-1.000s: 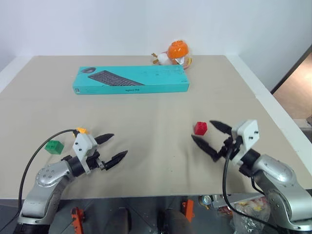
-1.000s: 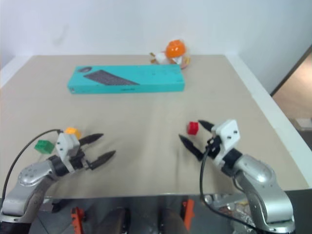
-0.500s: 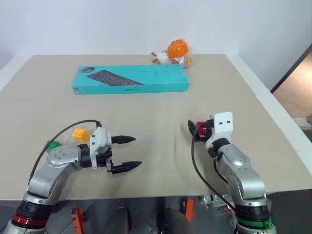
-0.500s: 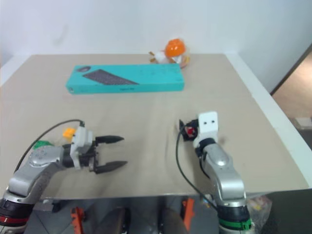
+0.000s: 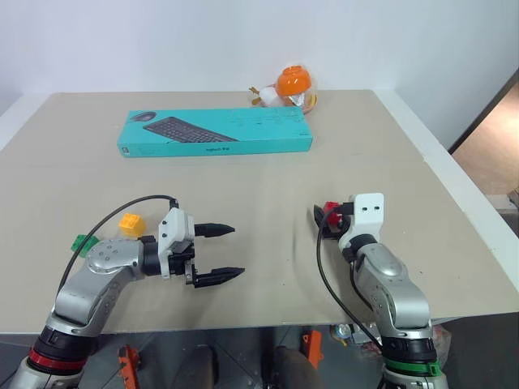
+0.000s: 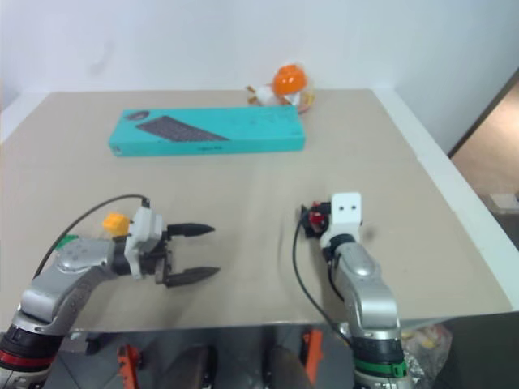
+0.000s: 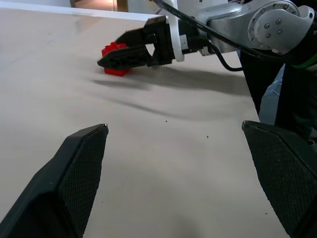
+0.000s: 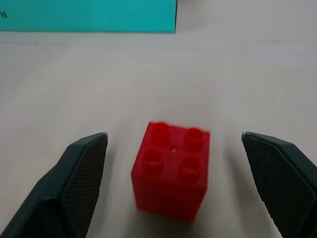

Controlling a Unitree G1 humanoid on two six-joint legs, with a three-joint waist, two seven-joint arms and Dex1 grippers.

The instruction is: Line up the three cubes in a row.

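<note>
**Right wrist view: red cube sits between spread fingers, not gripped**

Right wrist view: red cube (image 8: 171,171), four studs up, stands on the tan table (image 8: 247,74) in the gap between the two black fingers (image 8: 74,183). Clear table shows on both sides of it, so no contact. Teal keyboard box (image 8: 89,15) runs along the top edge.

Left eye view: right gripper (image 5: 328,219) sits right of centre, low over the table, jaws wide around the red cube. Left gripper (image 5: 220,253) is lower left of centre, pointing toward frame right, fingers spread wide, nothing between them. Yellow-orange cube (image 5: 130,224) lies at left, just behind the left wrist. Green cube (image 5: 81,242) is further left, near the yellow one, partly hidden by the arm and cable. Both are well apart from the red cube. The keyboard box lies across the upper middle; a round orange toy (image 5: 293,84) is at the table's far edge, just beyond the box's right end.

Left wrist view: the right gripper's fingers reach the red cube in the upper left.
</note>
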